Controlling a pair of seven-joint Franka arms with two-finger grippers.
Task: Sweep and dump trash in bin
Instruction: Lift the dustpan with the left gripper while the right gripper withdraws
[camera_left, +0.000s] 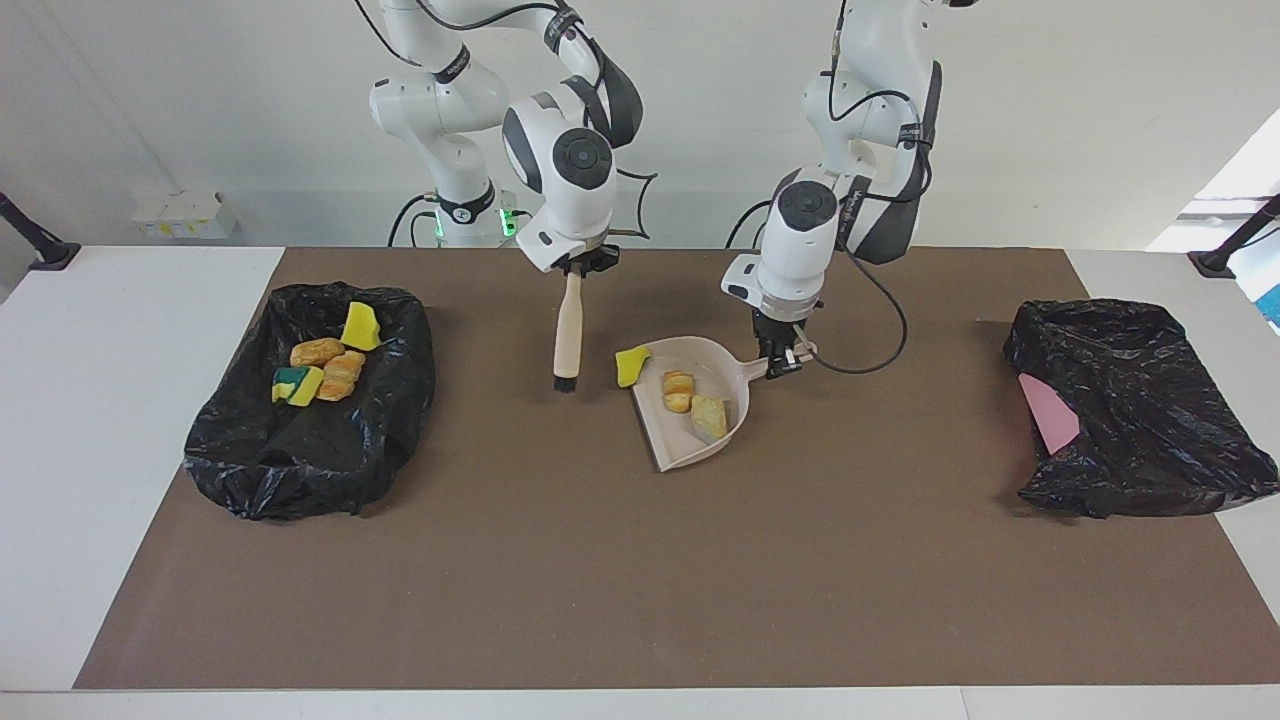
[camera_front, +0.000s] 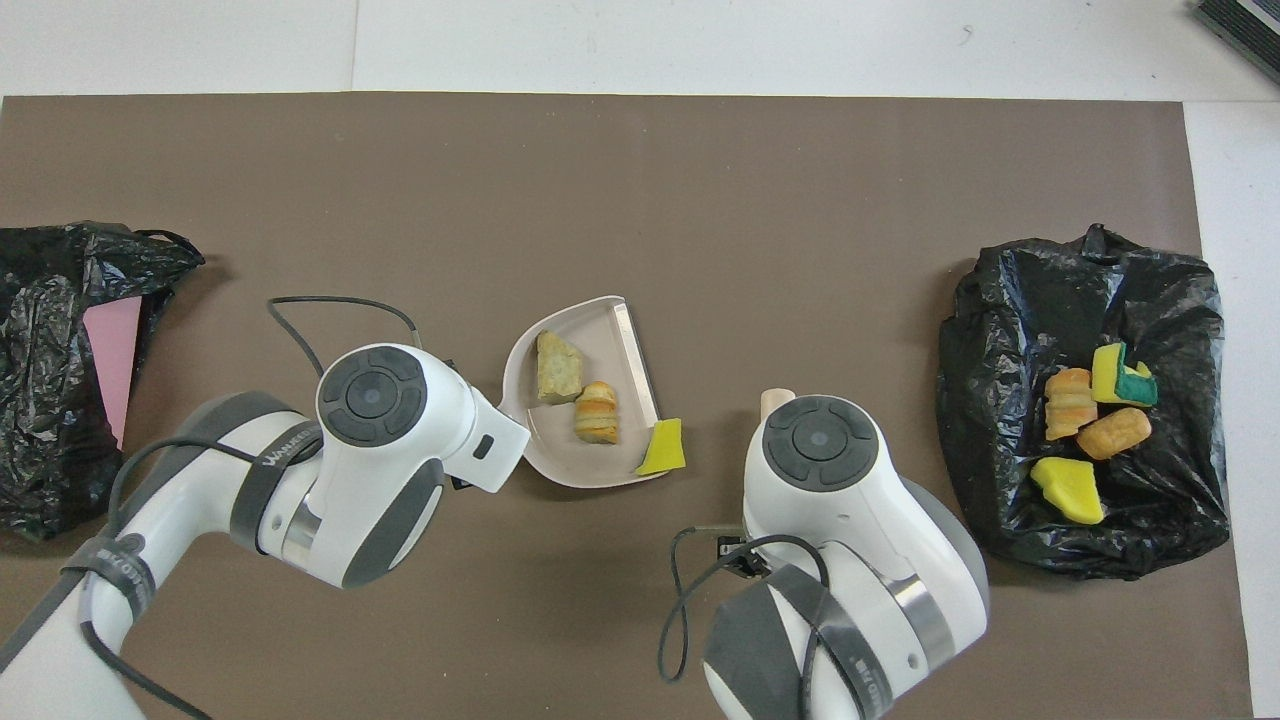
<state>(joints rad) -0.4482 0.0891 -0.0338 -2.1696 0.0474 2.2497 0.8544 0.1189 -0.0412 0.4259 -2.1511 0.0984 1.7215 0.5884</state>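
Note:
My left gripper (camera_left: 785, 352) is shut on the handle of a beige dustpan (camera_left: 668, 440) that lies on the brown mat mid-table. In the pan are a golden-brown bread lump (camera_left: 678, 390) (camera_front: 597, 412) and a paler lump (camera_left: 710, 416) (camera_front: 558, 366). A yellow sponge chunk (camera_left: 632, 366) (camera_front: 662, 448) sits at the pan's open lip. My right gripper (camera_left: 585, 266) is shut on a wooden-handled brush (camera_left: 568, 325), bristles down on the mat, a short gap from the sponge. The black-bagged bin (camera_left: 390, 420) (camera_front: 1000, 330) at the right arm's end holds several sponge and bread pieces (camera_left: 330, 365).
A second black bag (camera_left: 1150, 420) (camera_front: 50, 300) with a flat pink sheet (camera_left: 1048, 412) (camera_front: 112, 350) lies at the left arm's end. A cable loops from the left wrist (camera_left: 880, 340). The brown mat (camera_left: 640, 580) covers most of the white table.

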